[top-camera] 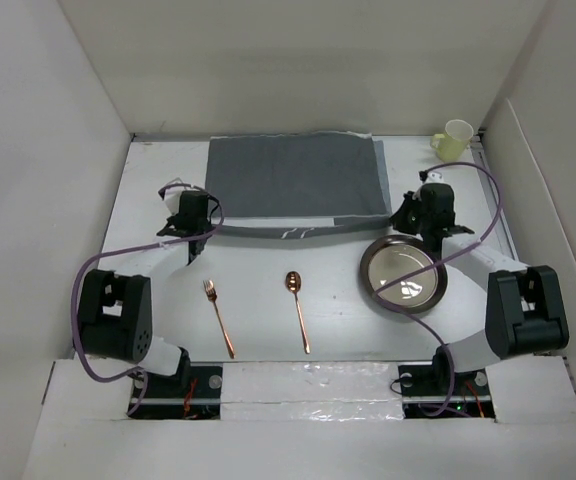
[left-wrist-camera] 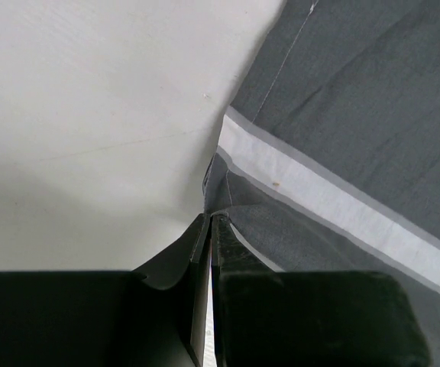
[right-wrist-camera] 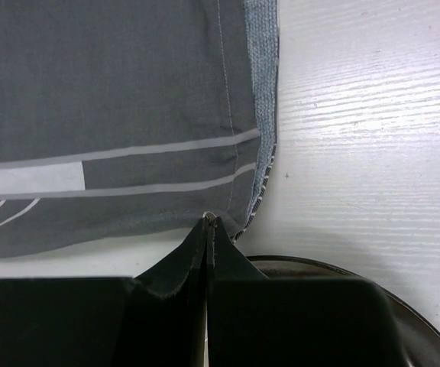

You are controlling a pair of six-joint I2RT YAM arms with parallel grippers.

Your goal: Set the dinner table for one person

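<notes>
The dinner table (top-camera: 258, 270) is a white tabletop with a dark grey striped placemat (top-camera: 296, 176) at its far middle. My left gripper (top-camera: 204, 232) is shut on the placemat's near-left corner; the left wrist view shows cloth (left-wrist-camera: 342, 115) pinched at the gripper's (left-wrist-camera: 211, 216) tips. My right gripper (top-camera: 401, 226) is shut on the near-right corner, with the hem (right-wrist-camera: 128, 92) caught between that gripper's (right-wrist-camera: 210, 219) tips. The placemat's near edge is raised and folded between the two grippers. A dark-rimmed plate (top-camera: 403, 274) lies just in front of the right gripper.
A copper fork (top-camera: 219, 318) and a copper spoon (top-camera: 298, 310) lie side by side on the table's near middle. A pale yellow cup (top-camera: 454, 140) stands at the far right corner. White walls enclose the table on three sides. The plate's rim (right-wrist-camera: 342, 269) shows under the right gripper.
</notes>
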